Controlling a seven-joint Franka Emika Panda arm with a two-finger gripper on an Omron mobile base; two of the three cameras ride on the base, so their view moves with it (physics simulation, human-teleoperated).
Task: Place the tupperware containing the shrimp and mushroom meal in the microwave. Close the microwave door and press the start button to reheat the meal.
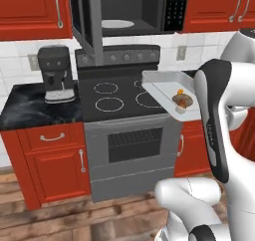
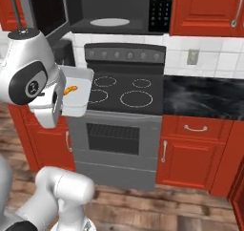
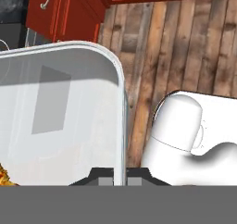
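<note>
Pale plastic tupperware (image 1: 164, 88), rim pinched by my hand (image 3: 120, 181), was about level; the shrimp and mushroom meal (image 1: 182, 99) lay inside.

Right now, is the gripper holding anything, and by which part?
Yes: the gripper is shut on the tupperware, pinching its rim wall at one edge, held above the floor.

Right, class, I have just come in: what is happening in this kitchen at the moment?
The robot's hand is shut on the rim of the tupperware, holding it in the air over the front of the stove. The shrimp and mushroom meal lies in it. The microwave above the stove has its door swung open, with a pale turntable plate inside. The container has not yet gone in.
</note>
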